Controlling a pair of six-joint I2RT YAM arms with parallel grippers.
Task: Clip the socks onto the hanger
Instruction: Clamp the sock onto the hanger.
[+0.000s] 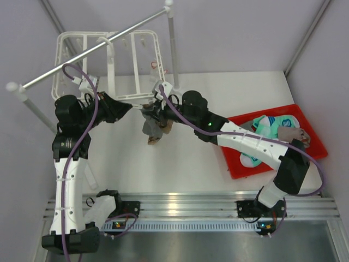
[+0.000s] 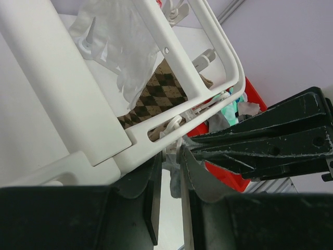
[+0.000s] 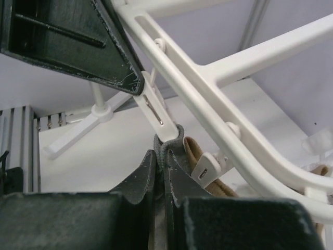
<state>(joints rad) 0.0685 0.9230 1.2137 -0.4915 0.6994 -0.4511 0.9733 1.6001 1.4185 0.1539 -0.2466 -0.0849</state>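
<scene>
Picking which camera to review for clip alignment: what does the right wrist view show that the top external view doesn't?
Only the right wrist view: the clip close up, its tip right at the edge of the grey sock that the right tool pinches. Only the top external view: the red tray holding teal-and-white socks, and the grey rail. Both: the white hanger, the grey sock, and the left tool at the clip's upper end.

The hanger (image 2: 62, 88) is white. The checkered sock (image 2: 156, 96) is brown and tan, the grey sock (image 1: 149, 127) plain, the teal-and-white sock (image 1: 272, 125) patterned, the tray (image 1: 319, 143) red.
</scene>
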